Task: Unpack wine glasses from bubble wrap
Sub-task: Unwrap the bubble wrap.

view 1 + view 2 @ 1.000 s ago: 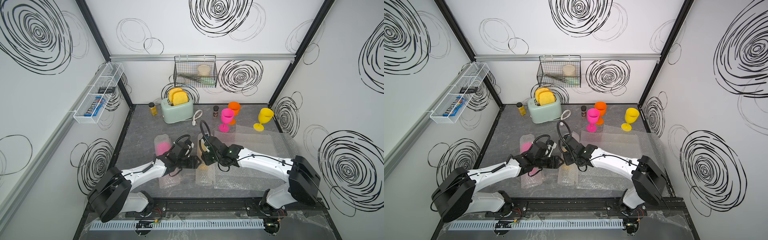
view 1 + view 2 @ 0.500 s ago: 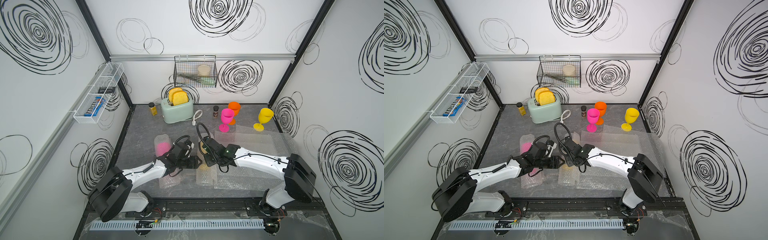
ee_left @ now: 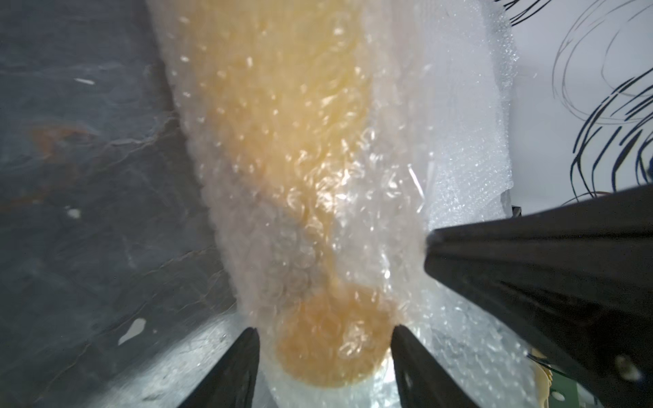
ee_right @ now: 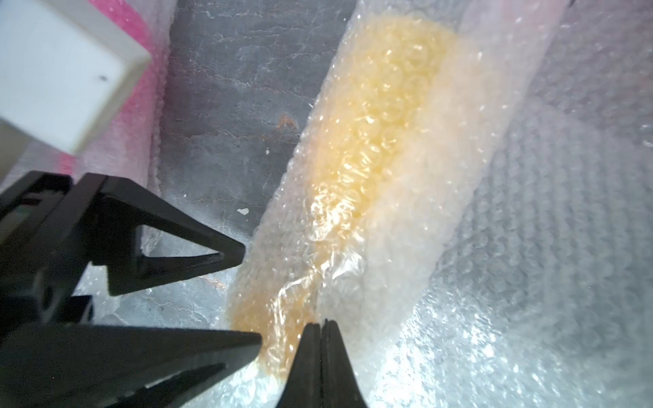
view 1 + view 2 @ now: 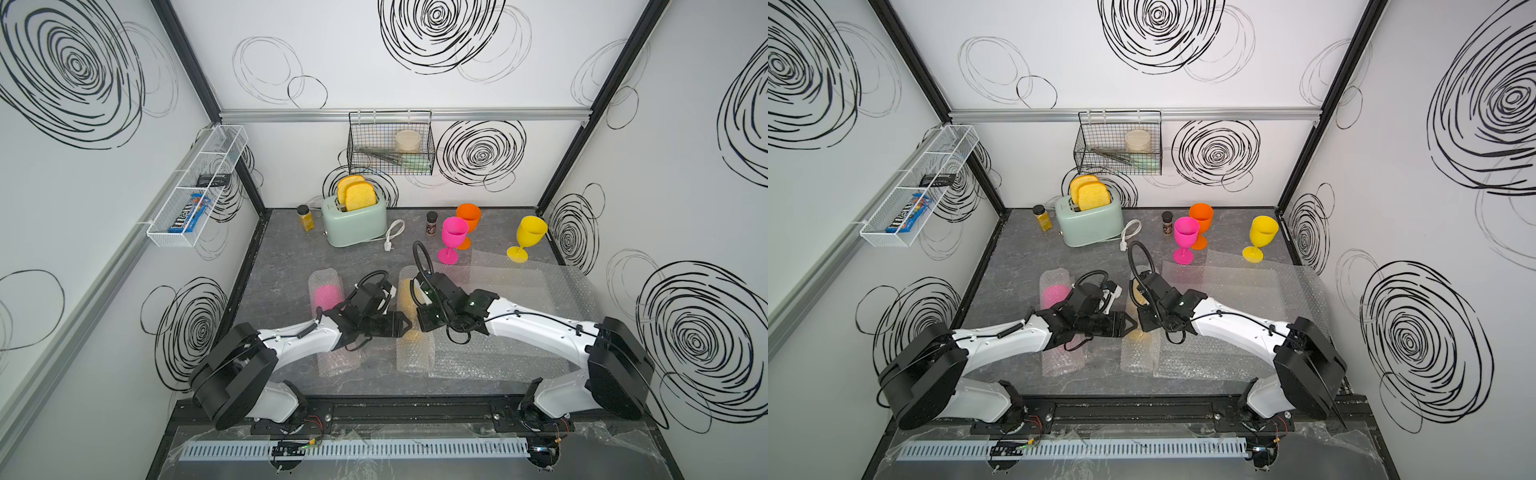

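Three goblets stand unwrapped at the back — two wrapped tubes remain, yellow tube mid-table, pink tube beside it. Left gripper straddles its foot, jaws apart; right gripper pinches its wrap, jaws together.

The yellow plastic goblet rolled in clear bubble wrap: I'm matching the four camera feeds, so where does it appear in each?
Top views: yellow plastic goblet rolled in clear bubble wrap lies mid-table between the arms.
Left wrist: fills the centre.
Right wrist: runs diagonally.
Shared landmark: left gripper at its foot end.
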You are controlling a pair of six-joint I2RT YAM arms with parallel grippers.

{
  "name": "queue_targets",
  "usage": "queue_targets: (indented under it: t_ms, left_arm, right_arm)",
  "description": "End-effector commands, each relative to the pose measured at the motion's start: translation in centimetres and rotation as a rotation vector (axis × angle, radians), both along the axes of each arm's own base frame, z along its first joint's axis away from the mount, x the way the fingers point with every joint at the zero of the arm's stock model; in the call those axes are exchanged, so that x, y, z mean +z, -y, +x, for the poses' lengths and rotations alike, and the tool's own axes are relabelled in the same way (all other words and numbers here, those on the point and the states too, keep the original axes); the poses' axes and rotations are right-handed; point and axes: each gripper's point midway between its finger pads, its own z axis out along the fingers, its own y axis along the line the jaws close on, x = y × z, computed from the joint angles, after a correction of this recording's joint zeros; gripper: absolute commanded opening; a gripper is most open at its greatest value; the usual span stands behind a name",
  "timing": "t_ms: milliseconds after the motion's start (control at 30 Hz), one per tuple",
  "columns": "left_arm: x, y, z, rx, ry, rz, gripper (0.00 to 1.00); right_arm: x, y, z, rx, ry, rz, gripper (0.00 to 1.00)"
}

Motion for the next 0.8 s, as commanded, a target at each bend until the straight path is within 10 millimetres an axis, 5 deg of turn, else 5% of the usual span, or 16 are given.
queue_targets:
  t_ms: [0,400,767]
  left_arm:
    - [1.9,1.9,1.0,-0.004,0.027,-0.08,0.65]
    - [-0.4,3.2,1.8,-0.022,0.027,0.017,0.65]
    - [-2.6,1.9,1.8,-0.022,0.022,0.136,0.65]
  right_arm:
    - [1.5,-0.6,0.1,0.002,-0.003,0.11,0.05]
    - [2.2,-0.7,0.0,0.004,-0.008,0.186,0.05]
    - [3.2,0.8,1.1,-0.045,0.012,0.228,0.04]
